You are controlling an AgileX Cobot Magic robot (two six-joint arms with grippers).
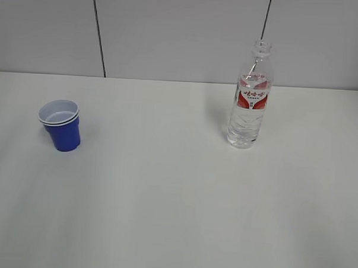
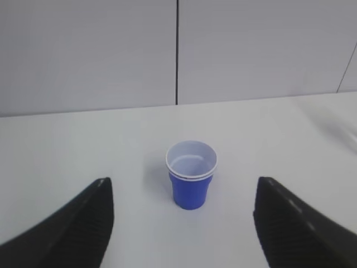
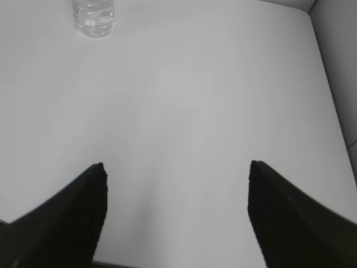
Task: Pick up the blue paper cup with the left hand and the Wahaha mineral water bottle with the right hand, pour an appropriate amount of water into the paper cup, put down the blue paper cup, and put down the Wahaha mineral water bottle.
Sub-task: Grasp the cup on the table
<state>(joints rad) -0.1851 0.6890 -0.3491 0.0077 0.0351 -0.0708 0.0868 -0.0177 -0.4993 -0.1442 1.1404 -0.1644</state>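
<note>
The blue paper cup (image 1: 61, 125) stands upright on the left of the white table, its white inside and doubled rim showing. In the left wrist view the cup (image 2: 191, 174) stands ahead of my left gripper (image 2: 182, 187), which is open and empty, its black fingers wide apart. The Wahaha mineral water bottle (image 1: 251, 97) stands upright and capless at the right rear, with clear water in it. In the right wrist view only the bottle's base (image 3: 93, 17) shows at the top left, far ahead of my open, empty right gripper (image 3: 176, 167). Neither gripper shows in the exterior view.
The white table (image 1: 176, 205) meets a grey panelled wall (image 1: 183, 33) at the back. The table's right edge (image 3: 326, 84) shows in the right wrist view, with a wall beside it.
</note>
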